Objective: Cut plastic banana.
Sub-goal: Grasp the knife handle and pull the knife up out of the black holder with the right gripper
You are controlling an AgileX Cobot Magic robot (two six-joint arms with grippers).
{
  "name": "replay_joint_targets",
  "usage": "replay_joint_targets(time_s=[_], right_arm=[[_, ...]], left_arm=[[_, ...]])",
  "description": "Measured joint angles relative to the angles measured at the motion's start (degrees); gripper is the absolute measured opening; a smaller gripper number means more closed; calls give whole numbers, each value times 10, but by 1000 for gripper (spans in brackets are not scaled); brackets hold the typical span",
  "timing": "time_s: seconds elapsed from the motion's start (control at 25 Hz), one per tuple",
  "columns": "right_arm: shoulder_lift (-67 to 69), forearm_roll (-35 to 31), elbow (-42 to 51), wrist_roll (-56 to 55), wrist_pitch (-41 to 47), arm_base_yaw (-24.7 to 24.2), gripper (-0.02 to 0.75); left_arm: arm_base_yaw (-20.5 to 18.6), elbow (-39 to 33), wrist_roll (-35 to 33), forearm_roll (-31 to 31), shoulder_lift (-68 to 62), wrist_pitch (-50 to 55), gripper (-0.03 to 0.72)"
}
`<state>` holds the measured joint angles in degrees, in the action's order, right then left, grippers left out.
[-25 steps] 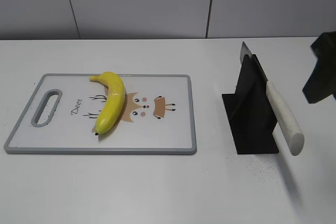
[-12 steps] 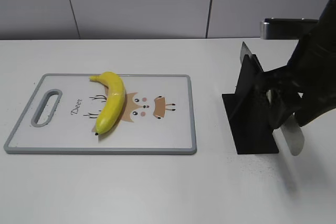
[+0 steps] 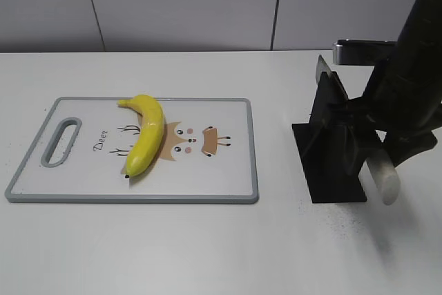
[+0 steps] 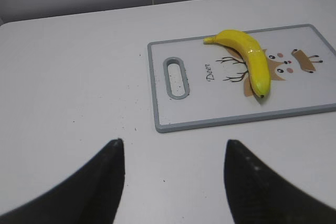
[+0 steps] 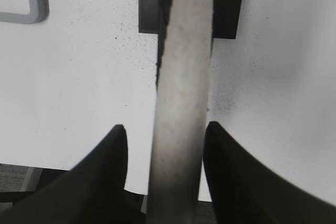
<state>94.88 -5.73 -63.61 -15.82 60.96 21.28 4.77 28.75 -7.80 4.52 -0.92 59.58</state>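
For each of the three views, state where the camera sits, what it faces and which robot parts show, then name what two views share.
Exterior: in front, angled down at the grey-rimmed cutting board; right arm visible.
Left wrist: looks over its open left gripper at the glossy yellow banana.
Right wrist: looks down between the fingers of the right gripper, which flank the white knife handle in the black stand.
Shared: exterior and left wrist both show banana and board.

In the exterior view, the glossy yellow plastic banana [image 3: 146,135] lies on the grey-rimmed white cutting board [image 3: 228,112] at frame left; the black knife stand [image 3: 330,150] (white-handled knife [image 3: 383,174] slotted in) sits right.
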Motion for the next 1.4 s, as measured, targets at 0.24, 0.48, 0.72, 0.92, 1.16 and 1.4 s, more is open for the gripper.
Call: replay_joint_targets(time_s=[0.24, 0.48, 0.72, 0.92, 1.16, 1.4], right_arm=[[11, 8, 0, -19, 1, 0, 344], [11, 8, 0, -22, 5, 0, 179], [11, 6, 0, -22, 12, 0, 179], [8, 3, 0, -25, 26, 0, 179], [-18, 4, -4, -36, 41, 0, 179], [-26, 6, -27, -41, 44, 1, 179]], left_arm=[[0, 0, 0, 0, 0, 0, 584], [0, 0, 0, 0, 0, 0, 584], [0, 0, 0, 0, 0, 0, 584], [0, 0, 0, 0, 0, 0, 584], [0, 0, 0, 0, 0, 0, 584], [0, 0, 0, 0, 0, 0, 584]])
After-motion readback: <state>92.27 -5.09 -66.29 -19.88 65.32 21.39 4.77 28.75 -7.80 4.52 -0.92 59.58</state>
